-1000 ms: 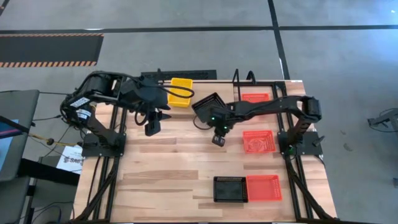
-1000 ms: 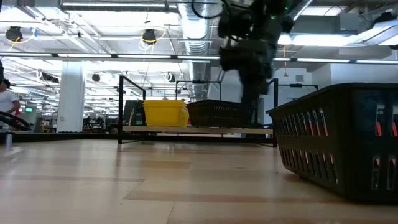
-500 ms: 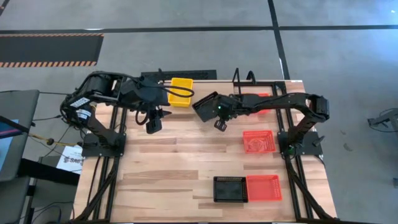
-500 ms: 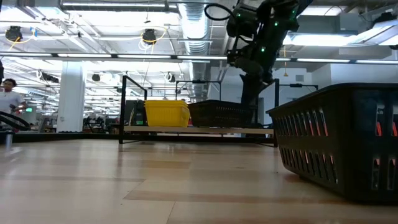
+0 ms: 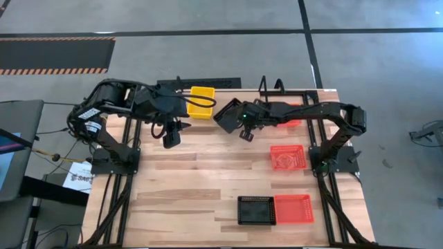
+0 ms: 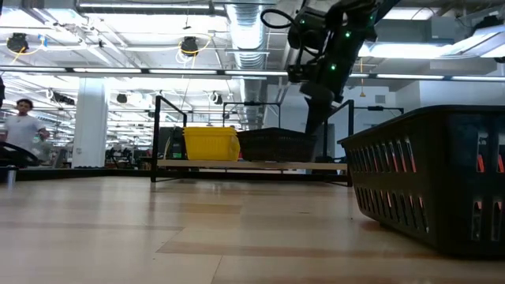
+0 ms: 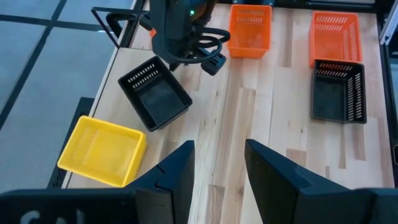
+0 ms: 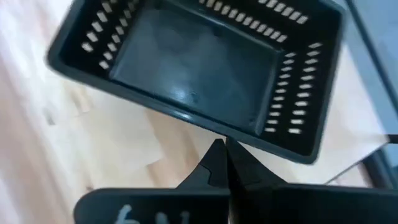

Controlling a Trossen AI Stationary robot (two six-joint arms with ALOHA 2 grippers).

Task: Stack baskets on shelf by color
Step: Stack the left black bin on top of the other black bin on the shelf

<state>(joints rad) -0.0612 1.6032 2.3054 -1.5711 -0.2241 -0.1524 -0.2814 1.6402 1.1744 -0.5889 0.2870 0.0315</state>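
Just beside black basket [image 8: 199,68] rim: right gripper [image 8: 225,163]

Both arms [image 5: 124,104] are showing dark jointed links with looping black cables, a green light is glowing on the right arm's wrist [image 5: 243,115], and white scrawled marks are showing on its gripper [image 8: 225,163] body.

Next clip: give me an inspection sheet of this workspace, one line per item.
Surface: wooden tabletop, bare in the middle.
Job's things: yellow basket and black basket on the shelf, the black one skewed; red basket alone on the table's right; another black basket and red basket side by side at the near edge.
Clutter: nothing seen.
Grippers: right gripper shut, at the black basket's rim; left gripper open, holding nothing.
Cables: looped on both arms.
Surroundings: a person in the room behind.
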